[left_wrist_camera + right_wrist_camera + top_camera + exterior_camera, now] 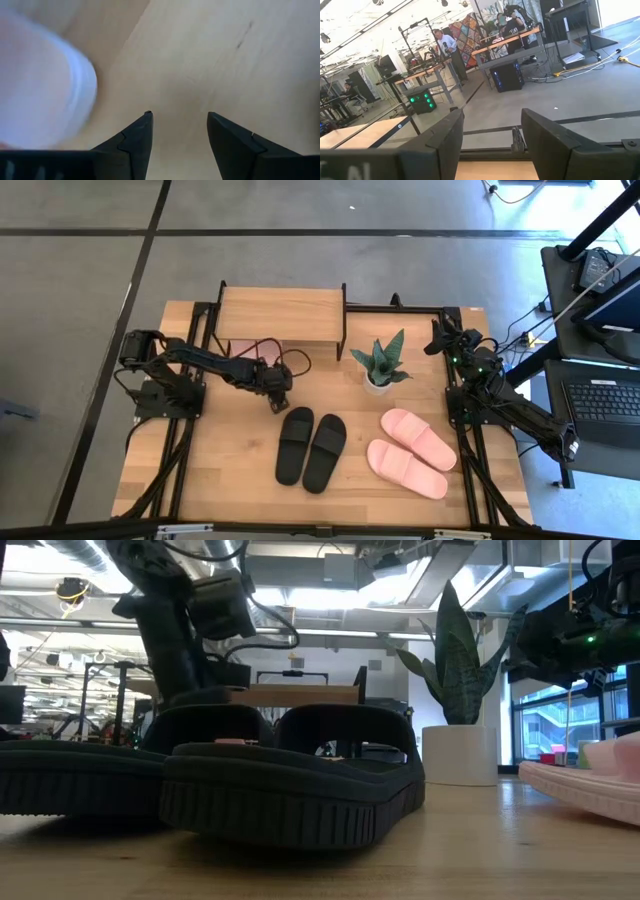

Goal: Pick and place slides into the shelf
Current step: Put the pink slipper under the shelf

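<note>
Two black slides (pixel 297 445) (pixel 325 452) lie side by side, soles down, on the table's middle; in the low view they fill the foreground (pixel 290 780). Two light pink slides (pixel 418 438) (pixel 405 468) lie to their right. Another pink slide (pixel 245 348) shows under the shelf (pixel 282 315), which stands at the far edge. My left gripper (pixel 277 402) (pixel 178 116) hangs open, tipped down over bare wood just beyond the left black slide's far end, touching nothing. My right gripper (pixel 440 340) (pixel 492 111) waits open at the far right, pointing level off the table.
A potted plant (pixel 380 365) in a white pot (pixel 458 755) stands between the shelf and the pink slides. A pale blurred shape (pixel 45 85) lies beside my left fingers in the left wrist view. Bare wood (pixel 230 470) lies near the front left.
</note>
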Motion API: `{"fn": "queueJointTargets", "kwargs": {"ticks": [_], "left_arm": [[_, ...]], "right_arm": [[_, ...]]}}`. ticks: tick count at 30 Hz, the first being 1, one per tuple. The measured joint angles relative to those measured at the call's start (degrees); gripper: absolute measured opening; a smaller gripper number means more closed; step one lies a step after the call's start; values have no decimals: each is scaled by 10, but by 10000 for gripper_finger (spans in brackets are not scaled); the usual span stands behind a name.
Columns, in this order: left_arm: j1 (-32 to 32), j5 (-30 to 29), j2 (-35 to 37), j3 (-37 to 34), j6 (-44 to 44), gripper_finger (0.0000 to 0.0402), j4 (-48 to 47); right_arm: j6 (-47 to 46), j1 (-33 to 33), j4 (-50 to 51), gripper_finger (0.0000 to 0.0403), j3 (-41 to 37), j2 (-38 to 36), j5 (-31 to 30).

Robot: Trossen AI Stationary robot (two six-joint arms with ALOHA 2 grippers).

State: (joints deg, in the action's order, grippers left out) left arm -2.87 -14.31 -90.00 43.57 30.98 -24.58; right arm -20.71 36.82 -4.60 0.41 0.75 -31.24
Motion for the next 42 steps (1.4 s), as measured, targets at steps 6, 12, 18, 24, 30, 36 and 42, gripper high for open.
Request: {"fn": "queueJointTargets", "kwargs": {"ticks": [6,12,18,24,30,36,42], "left_arm": [[8,81,0,0,180,176,4],[-5,37,0,0,327,176,5],[-30,-9,0,0,420,176,10],[-31,-1,0,0,420,176,64],[-32,-42,0,22,471,176,27],[-22,-72,0,80,500,176,-120],[-24,-77,-28,99,534,176,-190]], "right_arm": [[3,0,0,200,0,0,0],[31,0,0,200,0,0,0],[38,0,0,200,0,0,0],[63,0,0,200,0,0,0],[64,0,0,200,0,0,0],[64,0,0,200,0,0,0],[64,0,0,200,0,0,0]]}}
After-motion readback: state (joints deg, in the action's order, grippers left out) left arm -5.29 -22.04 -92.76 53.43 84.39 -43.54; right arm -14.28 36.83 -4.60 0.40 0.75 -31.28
